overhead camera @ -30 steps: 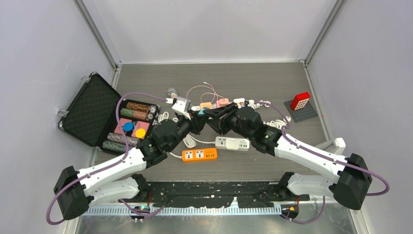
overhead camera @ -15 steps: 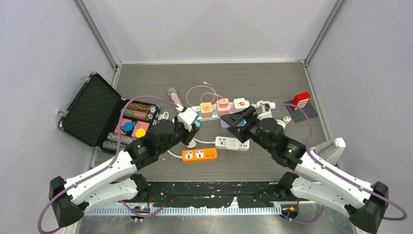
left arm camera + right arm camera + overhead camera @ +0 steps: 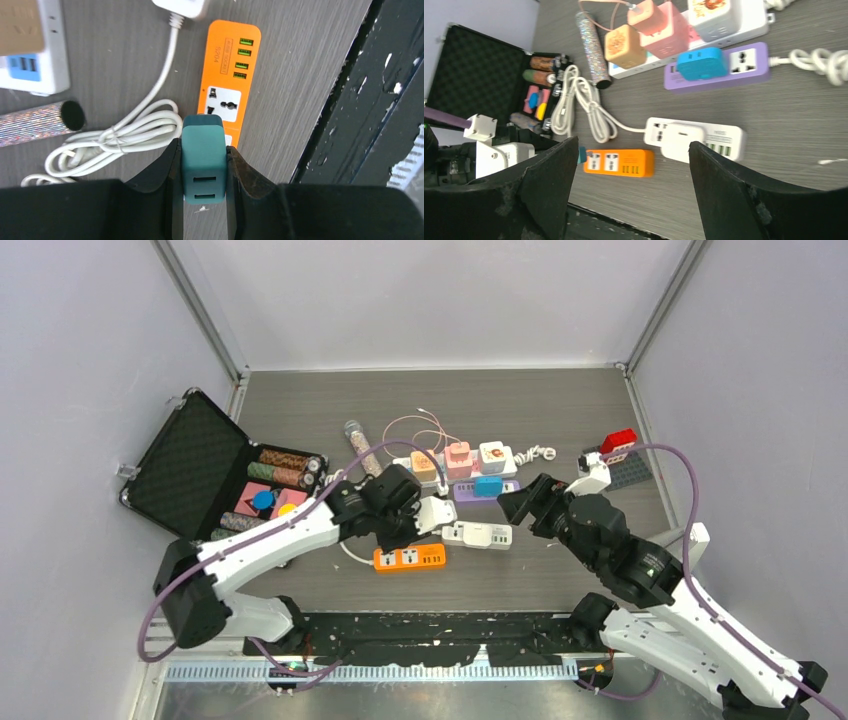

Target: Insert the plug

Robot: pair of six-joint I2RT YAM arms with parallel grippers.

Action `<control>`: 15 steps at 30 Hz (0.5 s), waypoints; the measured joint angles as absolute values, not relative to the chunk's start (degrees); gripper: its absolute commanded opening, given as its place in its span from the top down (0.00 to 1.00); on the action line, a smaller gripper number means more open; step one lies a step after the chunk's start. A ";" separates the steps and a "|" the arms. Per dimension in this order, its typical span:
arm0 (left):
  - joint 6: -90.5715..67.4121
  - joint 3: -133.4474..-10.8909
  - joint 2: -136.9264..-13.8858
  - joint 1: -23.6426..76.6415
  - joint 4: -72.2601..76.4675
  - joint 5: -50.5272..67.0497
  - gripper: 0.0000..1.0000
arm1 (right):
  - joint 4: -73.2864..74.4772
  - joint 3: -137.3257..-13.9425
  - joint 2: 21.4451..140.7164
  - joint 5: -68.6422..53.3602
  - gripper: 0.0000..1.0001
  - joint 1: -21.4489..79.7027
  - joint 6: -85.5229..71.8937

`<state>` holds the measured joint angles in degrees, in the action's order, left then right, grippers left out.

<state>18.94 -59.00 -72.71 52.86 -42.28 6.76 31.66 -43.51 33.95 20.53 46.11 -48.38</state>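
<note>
While my left gripper (image 3: 203, 150) clamps the teal plug (image 3: 202, 165) on both sides, it shows as a boxy block with rounded corners and two small slots on the face turned to my wrist camera. It sits over the near end of the orange power strip (image 3: 227, 75), just short of its universal socket; whether they touch, I cannot tell. My right gripper (image 3: 633, 145) hangs with fingers spread, holding nothing.

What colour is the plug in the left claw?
Dark teal plug, best seen in left wrist view.
</note>
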 measured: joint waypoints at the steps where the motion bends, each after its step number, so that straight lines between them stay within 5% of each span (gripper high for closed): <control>1: 20.05 -60.66 -75.29 52.86 -44.93 7.14 1.00 | 32.95 -43.75 33.69 21.17 0.14 46.11 -47.53; 15: 25.91 -66.46 -86.61 52.86 -53.87 10.85 1.00 | 41.78 -44.49 29.65 26.70 0.14 46.11 -43.38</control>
<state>25.91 -66.46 -86.61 52.86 -53.87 10.85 41.78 -44.49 29.65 26.70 46.11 -43.38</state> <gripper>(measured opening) 0.259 0.854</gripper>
